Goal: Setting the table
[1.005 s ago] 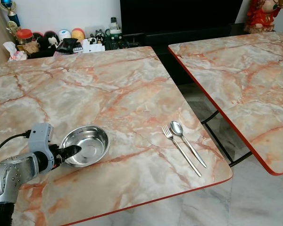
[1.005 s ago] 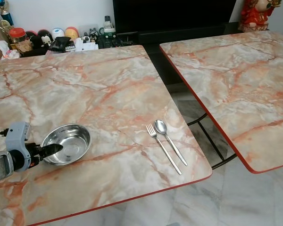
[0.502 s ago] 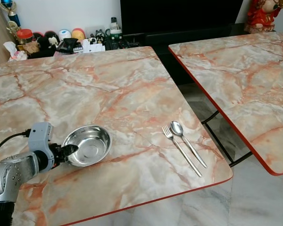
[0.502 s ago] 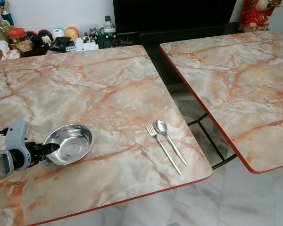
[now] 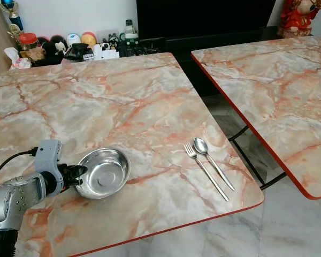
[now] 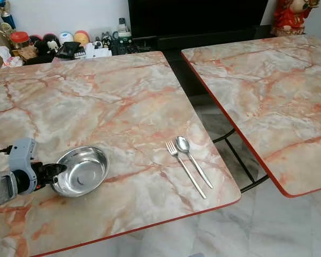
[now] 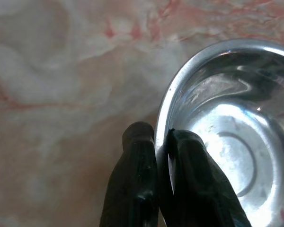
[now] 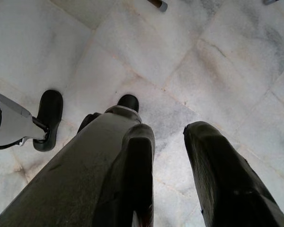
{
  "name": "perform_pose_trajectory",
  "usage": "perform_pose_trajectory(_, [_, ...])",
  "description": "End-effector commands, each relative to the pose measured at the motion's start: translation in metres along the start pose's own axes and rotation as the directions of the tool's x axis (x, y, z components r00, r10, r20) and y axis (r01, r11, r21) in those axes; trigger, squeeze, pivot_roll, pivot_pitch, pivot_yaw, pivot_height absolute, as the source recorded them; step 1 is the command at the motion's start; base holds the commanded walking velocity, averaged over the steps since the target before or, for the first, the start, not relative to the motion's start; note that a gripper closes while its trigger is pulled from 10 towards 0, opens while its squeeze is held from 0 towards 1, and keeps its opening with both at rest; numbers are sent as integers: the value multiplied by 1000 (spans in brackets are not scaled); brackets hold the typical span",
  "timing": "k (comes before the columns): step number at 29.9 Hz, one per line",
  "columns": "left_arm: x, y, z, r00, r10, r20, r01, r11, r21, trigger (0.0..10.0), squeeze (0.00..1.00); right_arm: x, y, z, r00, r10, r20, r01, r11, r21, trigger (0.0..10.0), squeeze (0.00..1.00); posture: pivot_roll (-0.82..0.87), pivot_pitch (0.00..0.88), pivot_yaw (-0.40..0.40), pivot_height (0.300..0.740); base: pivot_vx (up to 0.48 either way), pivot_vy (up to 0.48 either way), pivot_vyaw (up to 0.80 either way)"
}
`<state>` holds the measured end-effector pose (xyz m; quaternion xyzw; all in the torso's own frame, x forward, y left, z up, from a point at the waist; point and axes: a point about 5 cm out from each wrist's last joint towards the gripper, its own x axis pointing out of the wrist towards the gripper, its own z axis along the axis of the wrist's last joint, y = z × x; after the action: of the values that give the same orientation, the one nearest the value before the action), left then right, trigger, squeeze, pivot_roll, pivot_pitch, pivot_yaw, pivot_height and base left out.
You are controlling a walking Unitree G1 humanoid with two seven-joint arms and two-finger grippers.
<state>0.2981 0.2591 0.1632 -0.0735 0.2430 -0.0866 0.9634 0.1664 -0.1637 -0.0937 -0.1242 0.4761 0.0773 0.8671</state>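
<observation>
A round steel bowl (image 5: 103, 173) rests on the marble table (image 5: 112, 101) near its front left, slightly tilted. My left gripper (image 5: 79, 172) is shut on the bowl's left rim, one finger inside and one outside (image 7: 139, 156). In the left wrist view the bowl (image 7: 227, 142) is empty and shiny. A fork (image 5: 204, 171) and a spoon (image 5: 212, 161) lie side by side near the table's front right corner. My right gripper (image 8: 168, 137) hangs open over the floor.
A second marble table (image 5: 278, 91) stands to the right across a narrow gap of tiled floor (image 5: 241, 134). Jars, bottles and small items (image 5: 69, 45) crowd a shelf behind the table's far edge. A red figurine (image 5: 297, 16) stands at the far right.
The bowl has shifted a little to the right and toward the table's front edge. Fork and spoon have not moved.
</observation>
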Motion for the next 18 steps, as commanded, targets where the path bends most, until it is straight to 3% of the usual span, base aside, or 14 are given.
perform_pose_trajectory(1, [-2,4,-5,999,30,-31,-29,999,15,0,0,-1,4,-8,999,13,-29,-13,1000,-2,10000,0,87,142,42,740,0,0,0])
perform_pose_trajectory(12, [-2,5,-1,999,39,18,-40,999,10,0,0,-1,4,-8,999,12,-30,-12,1000,-4,10000,0,87,143,40,740,0,0,0])
perform_pose_trajectory(15, [-1,0,2,998,0,66,1,1000,-22,0,0,-1,4,-8,999,12,-30,-13,1000,-4,10000,0,89,141,39,740,0,0,0])
perform_pose_trajectory(16, [2,-7,0,992,-48,114,58,995,-87,0,0,-1,4,-8,999,12,-30,-13,1000,-5,10000,0,88,138,40,740,0,0,0])
perform_pose_trajectory(18, [4,-13,-2,986,-78,148,99,985,-145,0,0,-1,4,-8,999,12,-30,-12,1000,-5,10000,0,83,139,39,740,0,0,0])
